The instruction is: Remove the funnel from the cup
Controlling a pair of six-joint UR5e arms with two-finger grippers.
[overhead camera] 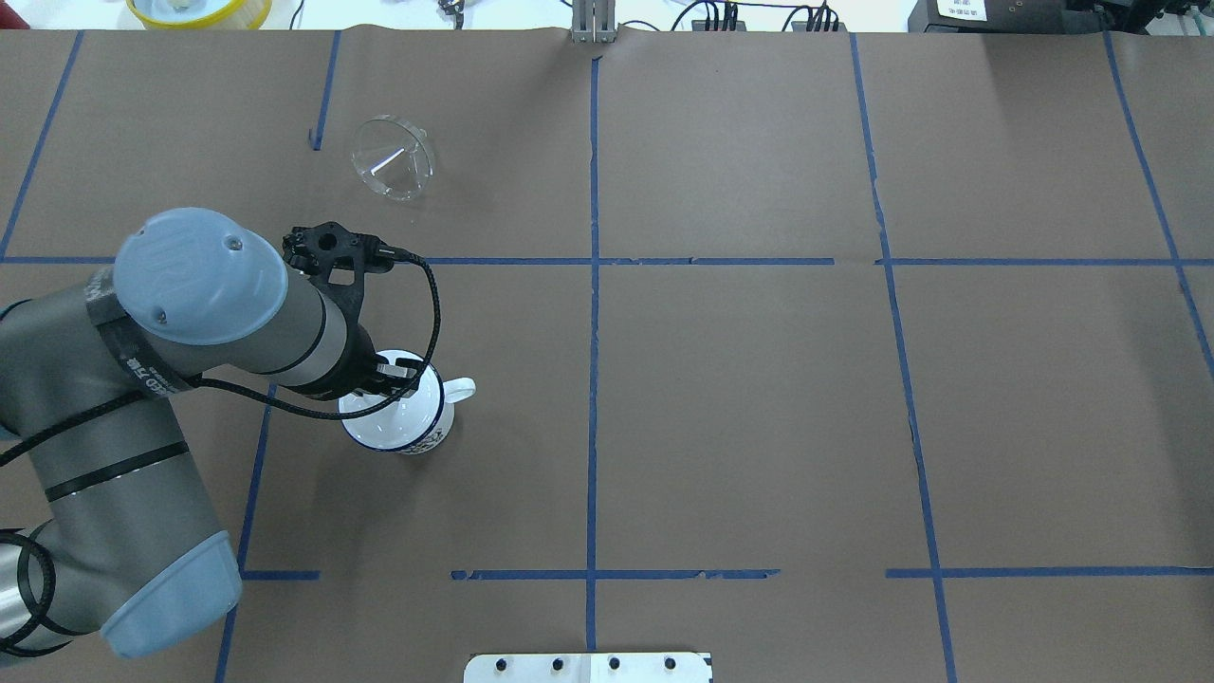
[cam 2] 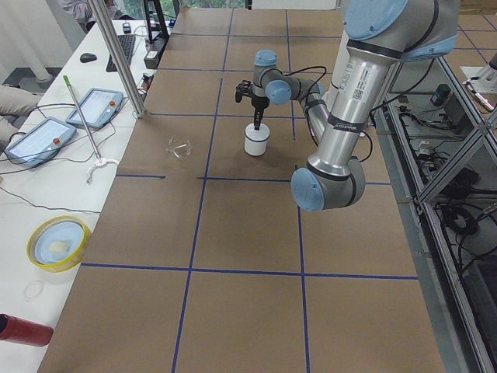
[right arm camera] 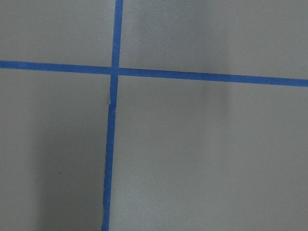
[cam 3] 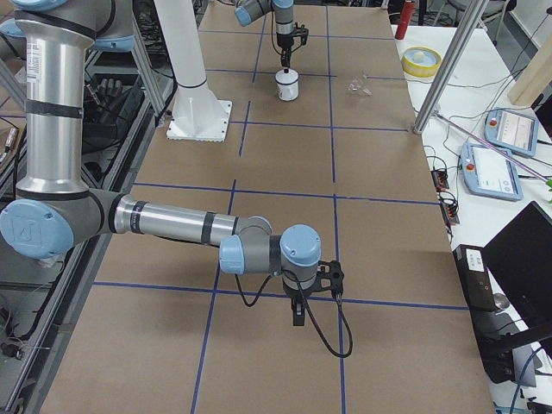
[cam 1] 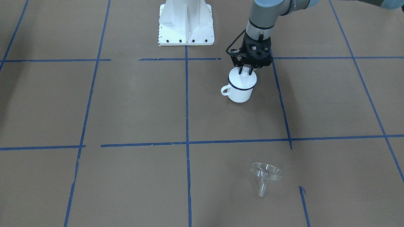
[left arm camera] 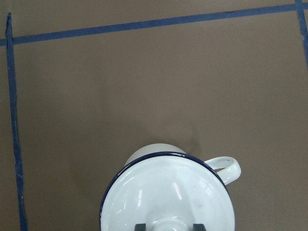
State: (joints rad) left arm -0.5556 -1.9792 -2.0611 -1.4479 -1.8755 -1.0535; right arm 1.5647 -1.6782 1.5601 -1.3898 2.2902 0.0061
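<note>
The clear funnel (cam 1: pixel 266 171) lies on its side on the brown table, far from the cup, and also shows in the overhead view (overhead camera: pixel 392 156). The white cup (cam 1: pixel 240 91) with a dark-blue rim stands upright, handle (left arm camera: pixel 226 168) to one side. A flat white lid (left arm camera: pixel 168 192) with a knob covers it. My left gripper (cam 1: pixel 245 72) points down over the cup, its two fingers close on either side of the lid's knob. My right gripper (cam 3: pixel 297 315) hangs low over bare table far away; I cannot tell whether it is open or shut.
The robot's white base plate (cam 1: pixel 186 23) stands behind the cup. Blue tape lines grid the table. Beyond the funnel's edge of the table are a metal pole (cam 2: pixel 116 58), tablets and a yellow bowl (cam 2: pixel 58 241).
</note>
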